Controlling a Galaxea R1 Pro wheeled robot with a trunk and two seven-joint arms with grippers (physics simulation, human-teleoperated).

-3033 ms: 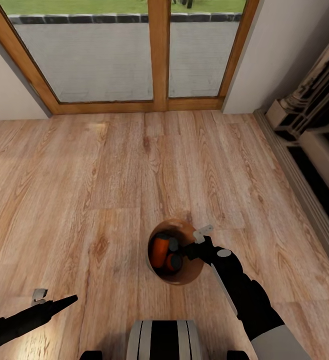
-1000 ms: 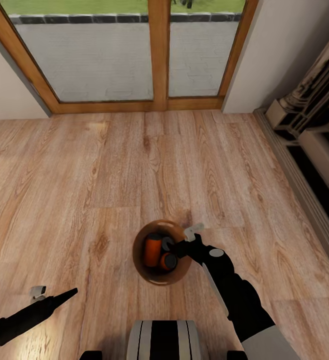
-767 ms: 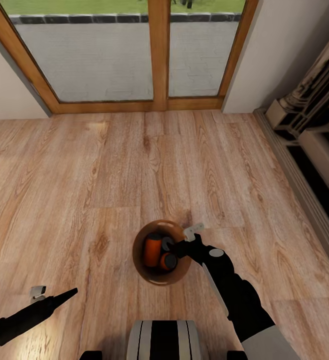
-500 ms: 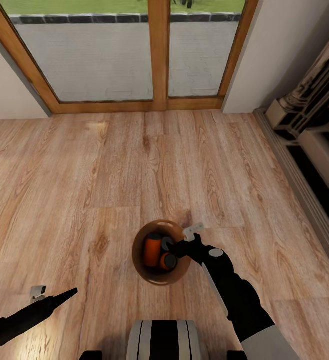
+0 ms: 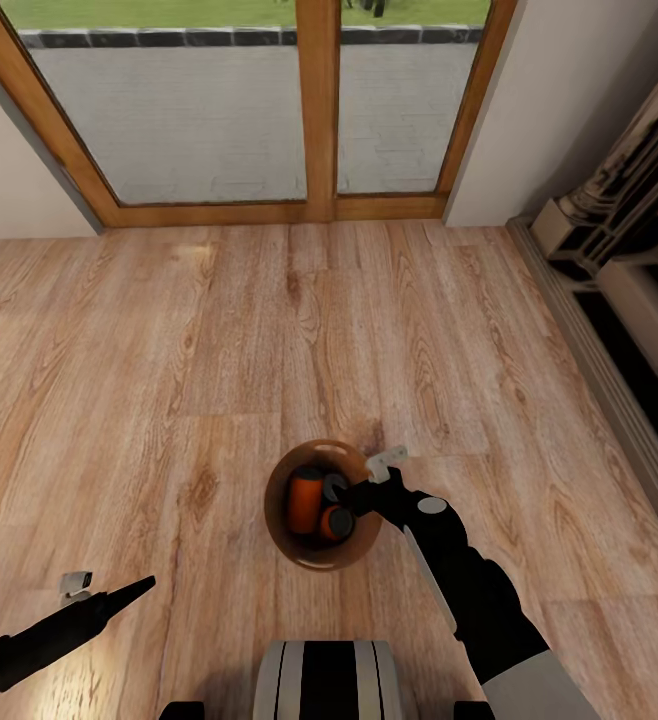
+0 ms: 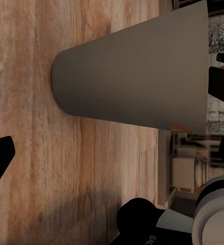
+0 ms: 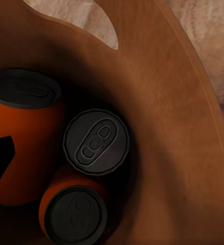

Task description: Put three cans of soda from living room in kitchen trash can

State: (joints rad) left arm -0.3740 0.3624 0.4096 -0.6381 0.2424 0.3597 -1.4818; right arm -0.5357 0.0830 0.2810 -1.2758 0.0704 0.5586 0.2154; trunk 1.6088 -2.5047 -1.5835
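All three soda cans (image 7: 95, 142) sit in the trash can (image 5: 369, 540), right end effector (image 5: 374, 480) open at its rim, not gripping it; left's state I can't tell.

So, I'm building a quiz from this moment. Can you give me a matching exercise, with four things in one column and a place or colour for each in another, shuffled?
Things:
1. soda cans
2. trash can
3. right claw
4. left claw

Descriptions:
A. at the bin's rim
B. over bare floor, apart from the bin
C. orange with grey tops, inside the bin
D. grey outside, coppery-brown inside, standing on the wood floor

Pairs: 1-C, 2-D, 3-A, 4-B
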